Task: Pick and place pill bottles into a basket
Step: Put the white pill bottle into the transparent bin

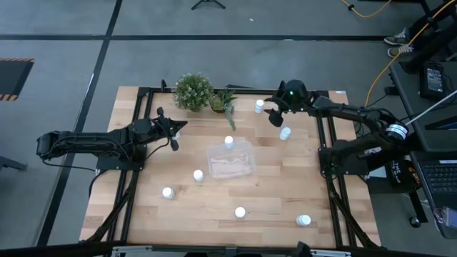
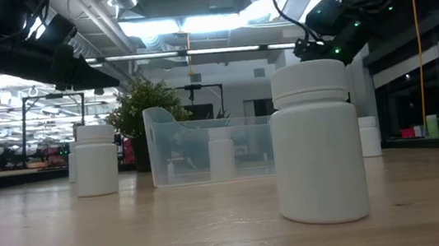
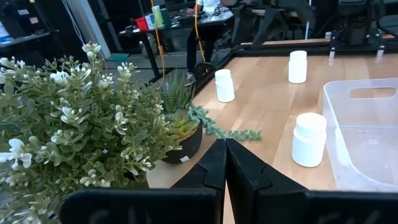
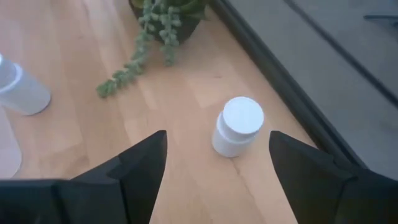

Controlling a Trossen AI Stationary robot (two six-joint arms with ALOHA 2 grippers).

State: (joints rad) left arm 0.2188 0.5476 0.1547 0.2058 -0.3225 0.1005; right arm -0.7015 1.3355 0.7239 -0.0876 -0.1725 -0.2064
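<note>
Bare wood flanks a pill bottle [image 4: 237, 126] near the table edge, right fingers [image 4: 214, 163] wide.

Grey floor [image 1: 64, 28] with dark seams, yellow cable [image 1: 371, 78], bright ceiling lights [image 2: 183, 23], exposed ducts overhead
</note>
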